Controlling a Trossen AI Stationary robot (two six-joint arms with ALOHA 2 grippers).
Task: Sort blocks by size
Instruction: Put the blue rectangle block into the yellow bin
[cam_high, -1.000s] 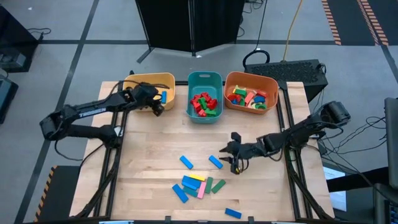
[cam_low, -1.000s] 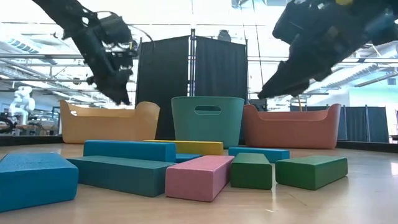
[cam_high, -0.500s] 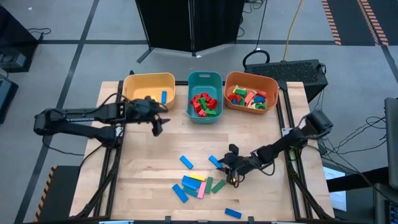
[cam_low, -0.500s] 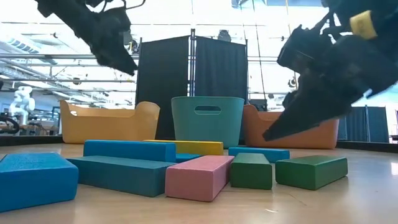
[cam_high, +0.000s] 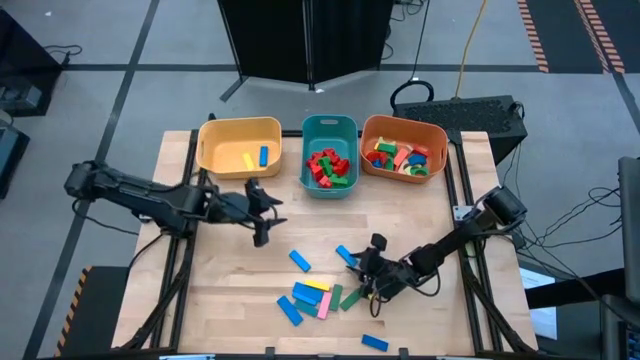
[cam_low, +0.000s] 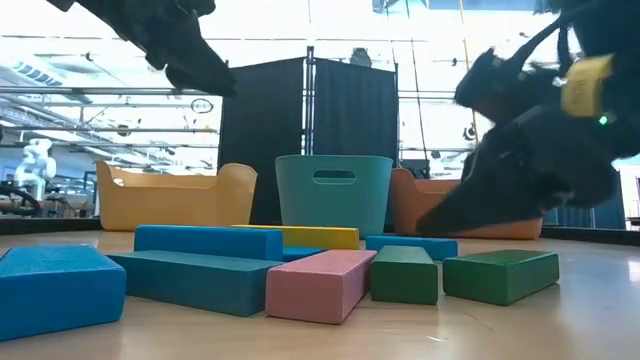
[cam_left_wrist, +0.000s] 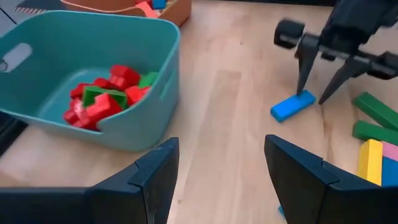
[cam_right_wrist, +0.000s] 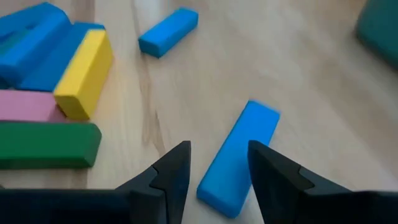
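Loose blocks lie on the wooden table: a blue one (cam_high: 346, 257) by my right gripper, another blue one (cam_high: 300, 261) to its left, a mixed pile (cam_high: 318, 296) of blue, yellow, pink and green bars, and a blue one (cam_high: 375, 343) at the near edge. My right gripper (cam_high: 358, 268) is low and open. Its fingers stand on either side of the near end of the blue block (cam_right_wrist: 239, 158), also seen in the left wrist view (cam_left_wrist: 292, 106); no touch shows. My left gripper (cam_high: 266, 218) hangs open and holds nothing, above the table between the bins and the loose blocks.
Three bins stand along the far edge: a yellow one (cam_high: 215, 130) with two blocks, a teal one (cam_high: 330, 122) with red and green pieces, an orange one (cam_high: 403, 122) with mixed pieces. Bare wood lies between the bins and the loose blocks.
My left gripper has swung from over the yellow bin toward the table's middle and near side, staying open. My right gripper has sunk and gone slightly toward the near side, down onto the blue block beside the pile. No block has moved.
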